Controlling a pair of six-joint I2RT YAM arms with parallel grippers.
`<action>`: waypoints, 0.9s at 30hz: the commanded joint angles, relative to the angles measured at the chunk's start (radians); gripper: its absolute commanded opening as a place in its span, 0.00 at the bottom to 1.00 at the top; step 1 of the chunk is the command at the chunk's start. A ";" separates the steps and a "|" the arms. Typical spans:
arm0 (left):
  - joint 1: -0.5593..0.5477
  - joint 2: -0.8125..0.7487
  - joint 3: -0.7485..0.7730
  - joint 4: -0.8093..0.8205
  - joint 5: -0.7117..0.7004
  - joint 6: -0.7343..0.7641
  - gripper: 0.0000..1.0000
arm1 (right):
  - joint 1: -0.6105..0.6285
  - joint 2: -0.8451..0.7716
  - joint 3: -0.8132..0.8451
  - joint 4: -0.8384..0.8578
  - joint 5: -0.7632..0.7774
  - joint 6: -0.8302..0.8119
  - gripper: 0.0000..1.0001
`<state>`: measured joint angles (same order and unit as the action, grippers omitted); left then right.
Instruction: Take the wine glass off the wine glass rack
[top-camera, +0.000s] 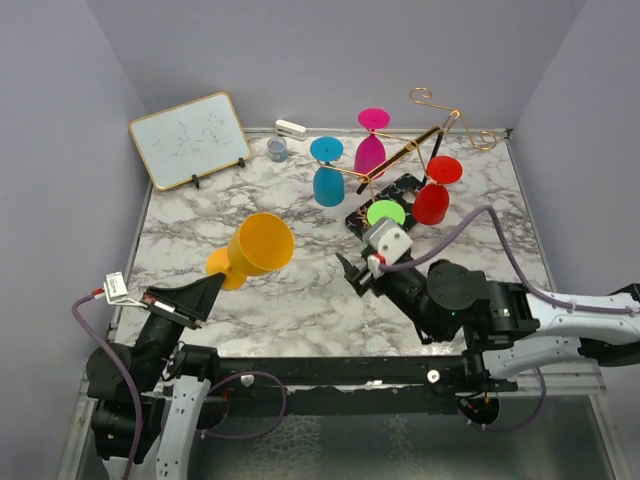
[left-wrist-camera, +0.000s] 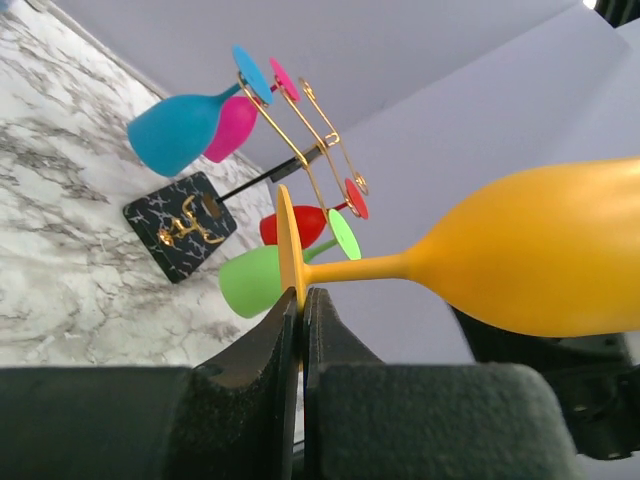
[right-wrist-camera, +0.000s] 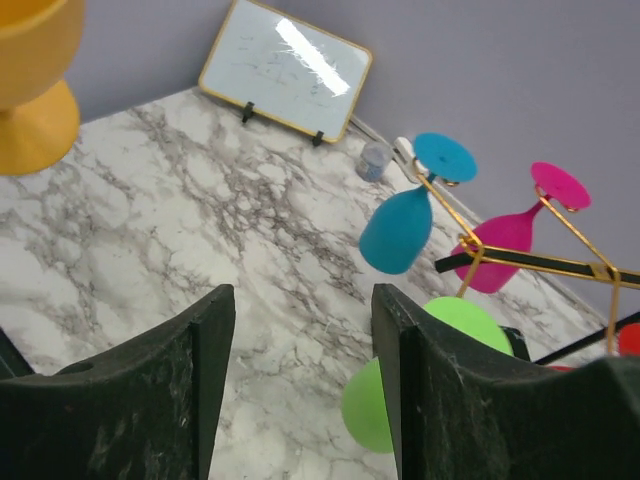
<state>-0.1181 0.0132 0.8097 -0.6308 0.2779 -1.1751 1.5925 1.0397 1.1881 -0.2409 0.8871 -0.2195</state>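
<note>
Five wine glasses show in the top view. The blue glass (top-camera: 328, 185), pink glass (top-camera: 370, 152), red glass (top-camera: 432, 203) and green glass (top-camera: 385, 213) hang on the wine glass rack (top-camera: 405, 152) at upper right of centre. The yellow wine glass (top-camera: 262, 243) is off the rack, well apart from it at centre left, above the marble table (top-camera: 300, 300). It lies tilted, its bowl opening toward the upper right. The left gripper (top-camera: 216, 284) meets its foot from the lower left. The right gripper (top-camera: 360, 272) sits right of centre, just below the rack's black base, its fingers spread. A whiteboard (top-camera: 190, 138) leans at upper left.

In the left wrist view the two fingers are pressed together on the rim of the yellow glass's foot at lower centre. The stem runs right to the bowl, which fills the right side. The rack and its four glasses stand behind, at upper left.

In the right wrist view the dark fingers stand wide apart along the bottom edge with marble and part of the green glass's bowl showing between them. The yellow glass shows in the top left corner; the rack is at right.
</note>
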 joint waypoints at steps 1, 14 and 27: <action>0.002 -0.021 0.019 -0.091 -0.089 0.047 0.00 | -0.125 0.080 0.262 -0.286 -0.076 0.094 0.57; 0.001 -0.021 0.066 -0.153 -0.136 0.101 0.00 | -0.699 0.692 1.273 -0.599 -1.034 0.279 0.55; 0.002 -0.018 0.044 -0.135 -0.135 0.112 0.00 | -0.839 0.564 0.936 -0.517 -1.729 0.405 0.56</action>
<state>-0.1181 0.0032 0.8680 -0.7944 0.1490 -1.0790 0.7517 1.7115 2.1773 -0.7715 -0.6716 0.1555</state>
